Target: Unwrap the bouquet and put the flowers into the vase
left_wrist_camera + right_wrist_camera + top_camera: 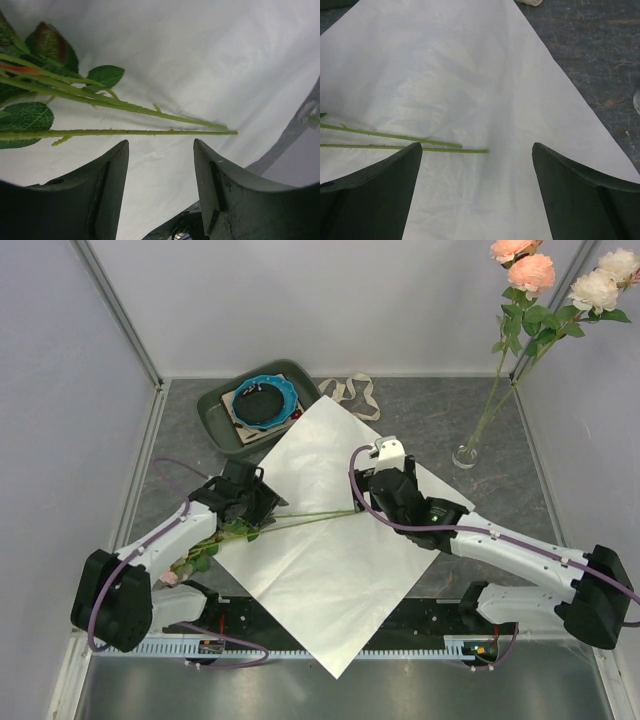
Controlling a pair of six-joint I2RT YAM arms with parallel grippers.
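The bouquet is unwrapped: its cream-white paper (335, 580) lies flat like a diamond on the table. Two flowers (305, 519) lie across it, blossoms and leaves at the left edge, bare stem ends at the right. My left gripper (262, 502) (160, 142) hovers open over the leafy part, and the stems (150, 132) run just beyond its fingertips. My right gripper (368, 502) (477, 145) is wide open over the paper, with the stem tips (470, 150) just ahead of its left finger. The clear vase (465, 454) stands far right, holding several pink and cream roses (531, 273).
A grey tray (222, 408) holding a blue dish (262, 400) sits at the back, touching the paper's top edge. The loose cream ribbon (350, 393) lies behind the paper's top corner. White walls close in the table on three sides.
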